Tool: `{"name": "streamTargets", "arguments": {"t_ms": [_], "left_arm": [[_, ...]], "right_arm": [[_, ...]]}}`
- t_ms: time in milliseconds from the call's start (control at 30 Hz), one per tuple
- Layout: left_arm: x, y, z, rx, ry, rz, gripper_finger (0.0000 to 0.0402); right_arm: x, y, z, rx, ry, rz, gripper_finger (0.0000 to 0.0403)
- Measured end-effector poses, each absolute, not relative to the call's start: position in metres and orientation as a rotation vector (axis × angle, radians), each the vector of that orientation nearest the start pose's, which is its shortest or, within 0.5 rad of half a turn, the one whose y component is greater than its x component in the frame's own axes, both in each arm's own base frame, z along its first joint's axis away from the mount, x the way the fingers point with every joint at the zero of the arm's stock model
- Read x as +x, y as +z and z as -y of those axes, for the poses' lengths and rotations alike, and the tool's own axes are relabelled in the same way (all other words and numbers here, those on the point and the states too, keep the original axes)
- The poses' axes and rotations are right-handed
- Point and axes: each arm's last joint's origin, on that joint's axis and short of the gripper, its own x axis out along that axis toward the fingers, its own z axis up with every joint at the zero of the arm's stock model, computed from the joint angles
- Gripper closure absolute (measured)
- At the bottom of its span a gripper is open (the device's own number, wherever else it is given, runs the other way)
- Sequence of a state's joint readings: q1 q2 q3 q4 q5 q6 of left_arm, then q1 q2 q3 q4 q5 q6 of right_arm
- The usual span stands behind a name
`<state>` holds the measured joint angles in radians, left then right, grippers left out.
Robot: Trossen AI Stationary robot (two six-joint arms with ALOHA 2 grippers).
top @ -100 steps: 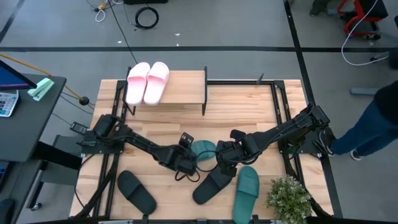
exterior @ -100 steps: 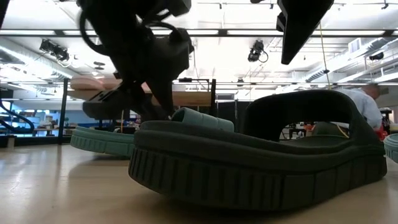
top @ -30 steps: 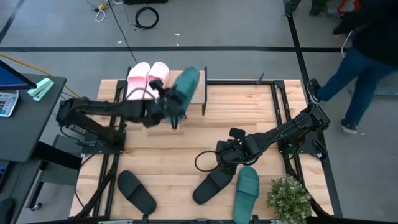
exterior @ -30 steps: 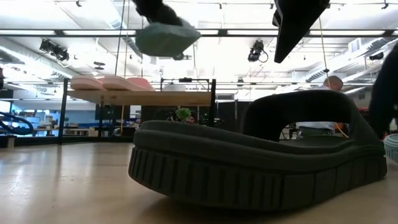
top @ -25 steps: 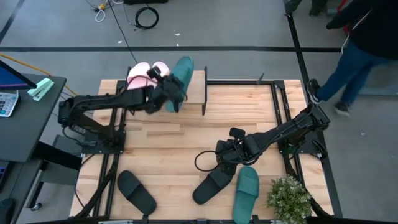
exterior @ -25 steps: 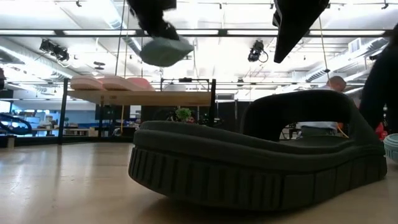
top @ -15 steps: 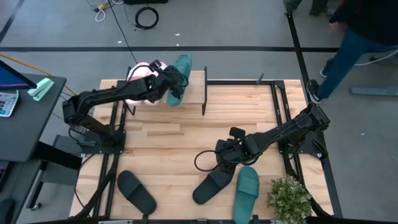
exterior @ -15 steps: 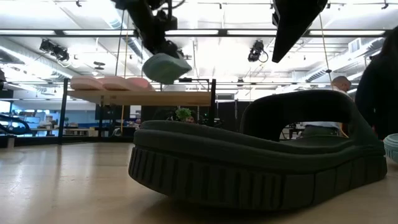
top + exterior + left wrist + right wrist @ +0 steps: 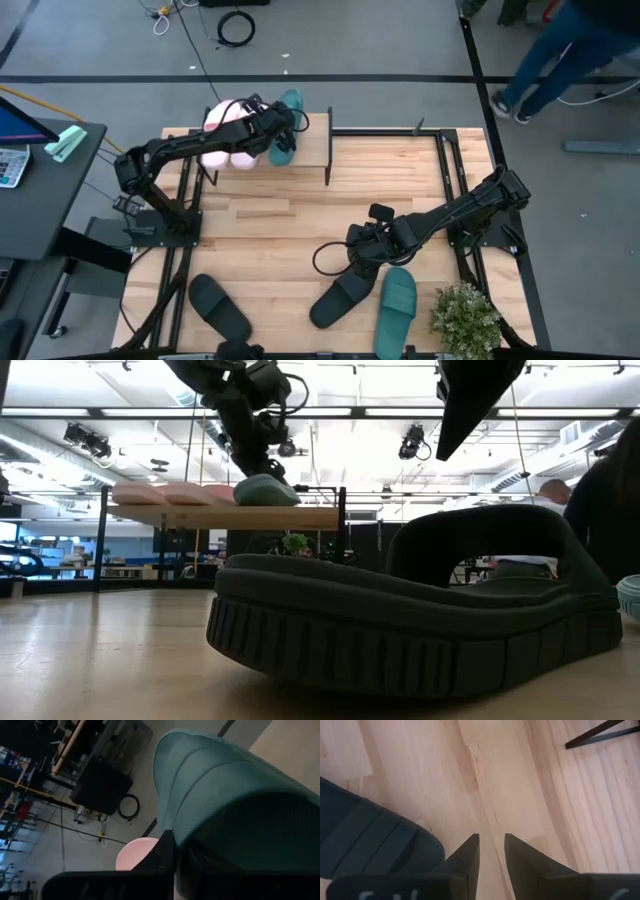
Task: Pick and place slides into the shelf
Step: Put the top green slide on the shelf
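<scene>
The shelf [image 9: 308, 140] stands at the table's far left, and a pale pink pair of slides [image 9: 218, 130] lies on its plank [image 9: 300, 517]. My left gripper [image 9: 276, 130] is shut on a teal slide [image 9: 291, 103] right beside the pink pair. In the low view this teal slide [image 9: 265, 490] sits at the height of the plank top. My right gripper [image 9: 491, 845] hangs open over bare table, next to a black slide [image 9: 345, 295]. Another teal slide [image 9: 397, 305] and another black slide [image 9: 220, 308] lie flat near the front edge. My left gripper holds the teal slide by its edge [image 9: 172, 827], coming from the table's left and slanting down. One finger [image 9: 162, 857] shows against the slide's outer side; the slide hides the other. Whether the slide's underside [image 9: 262, 502] touches the plank cannot be told.
A potted plant [image 9: 465, 320] stands at the front right corner. Bare wood lies between the shelf and the slides near the front. Black frame rails [image 9: 445, 170] run along the table's sides. A person walks on the floor past the far right.
My left gripper has carried the teal slide toward the far side and up, from the table's middle to plank height beside the pink pair. It was part open before it shut on the slide. The person beyond the table has walked on.
</scene>
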<state>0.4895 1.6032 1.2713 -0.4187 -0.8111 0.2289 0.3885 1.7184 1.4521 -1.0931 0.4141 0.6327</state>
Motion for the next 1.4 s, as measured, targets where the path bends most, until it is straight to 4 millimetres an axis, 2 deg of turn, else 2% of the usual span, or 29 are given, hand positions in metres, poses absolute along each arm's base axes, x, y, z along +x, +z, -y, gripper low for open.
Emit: {"name": "streamTargets", "arguments": {"t_ms": [200,467,533,800,933,1133,1400], "left_arm": [[0.291,0.283,-0.181,0.353,1.12,-0.989,0.0367],[0.286,0.279,-0.179,0.351,1.113,-1.063,0.0387],[0.287,0.279,-0.177,0.355,1.104,-1.061,0.0372],[0.288,0.276,-0.173,0.398,1.046,-1.115,0.0268],[0.288,0.275,-0.17,0.402,1.036,-1.128,0.0234],[0.292,0.278,-0.159,0.472,1.061,-1.137,0.0211],[0.295,0.294,-0.128,0.558,1.035,-1.083,0.0216]], "right_arm": [[0.31,0.266,-0.114,0.017,-0.404,-1.167,0.0305],[0.31,0.266,-0.114,0.017,-0.404,-1.167,0.0305],[0.31,0.266,-0.114,0.017,-0.404,-1.167,0.0305],[0.31,0.266,-0.114,0.02,-0.407,-1.166,0.0305],[0.31,0.266,-0.114,0.02,-0.407,-1.166,0.0305],[0.31,0.266,-0.114,0.019,-0.406,-1.167,0.0305],[0.311,0.266,-0.114,0.018,-0.407,-1.164,0.0305]]}}
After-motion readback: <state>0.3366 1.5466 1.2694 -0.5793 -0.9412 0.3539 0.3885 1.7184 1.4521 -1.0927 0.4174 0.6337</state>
